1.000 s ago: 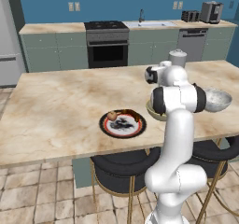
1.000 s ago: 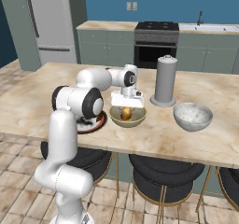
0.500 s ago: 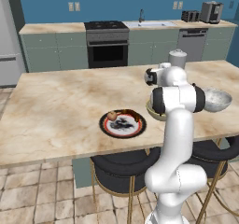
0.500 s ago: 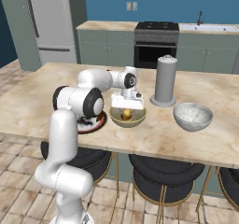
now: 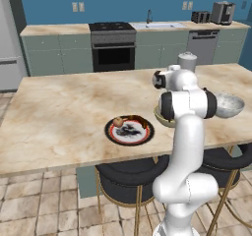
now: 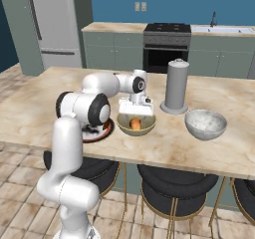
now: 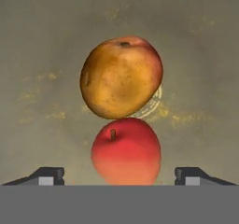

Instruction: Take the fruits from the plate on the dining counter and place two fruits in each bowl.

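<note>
The beige, brown-veined marble tabletop (image 5: 59, 112) carries everything. On it the flat round plate (image 5: 129, 132), black-rimmed with a red ring, still bears two small fruits (image 5: 118, 122) at its far edge. The olive-yellow bowl (image 6: 135, 125), smooth and matte, sits just beside the plate, with the speckled white-grey bowl (image 6: 205, 124) further along. Above the olive bowl the end effector (image 7: 119, 174) hangs with its jaws spread wide, gripping nothing. Below lie a yellow-orange fruit (image 7: 121, 76) and a glossy red one (image 7: 126, 150), touching.
</note>
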Available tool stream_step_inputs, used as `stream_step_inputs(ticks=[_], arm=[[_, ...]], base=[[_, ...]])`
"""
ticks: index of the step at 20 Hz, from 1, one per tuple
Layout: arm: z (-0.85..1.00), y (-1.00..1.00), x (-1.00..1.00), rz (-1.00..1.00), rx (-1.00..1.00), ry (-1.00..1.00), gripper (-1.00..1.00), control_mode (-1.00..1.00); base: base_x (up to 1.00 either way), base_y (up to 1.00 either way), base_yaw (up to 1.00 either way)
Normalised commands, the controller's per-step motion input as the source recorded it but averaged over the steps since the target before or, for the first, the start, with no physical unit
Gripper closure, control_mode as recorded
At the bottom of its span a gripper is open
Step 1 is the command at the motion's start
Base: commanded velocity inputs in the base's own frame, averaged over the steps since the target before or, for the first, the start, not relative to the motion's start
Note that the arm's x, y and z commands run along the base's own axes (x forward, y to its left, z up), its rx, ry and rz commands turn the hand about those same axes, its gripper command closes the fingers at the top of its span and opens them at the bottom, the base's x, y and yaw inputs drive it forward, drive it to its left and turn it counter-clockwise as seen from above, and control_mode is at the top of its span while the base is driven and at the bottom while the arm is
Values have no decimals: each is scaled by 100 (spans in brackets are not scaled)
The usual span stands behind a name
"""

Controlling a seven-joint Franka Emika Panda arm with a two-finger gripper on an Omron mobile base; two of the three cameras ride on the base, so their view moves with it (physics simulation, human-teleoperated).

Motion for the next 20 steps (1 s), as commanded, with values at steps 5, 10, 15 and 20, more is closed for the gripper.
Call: stream_step_inputs(ticks=[5, 10, 15, 20], arm=[[47, -1, -20, 0, 0, -1, -100, -100], [53, 9, -51, 5, 0, -8, -100, -100], [20, 58, -59, 19, 0, -13, -100, -100], [0, 81, -50, 21, 0, -21, -100, -100]], base=[[0, 0, 0], [0, 0, 0], [0, 0, 0], [0, 0, 0]])
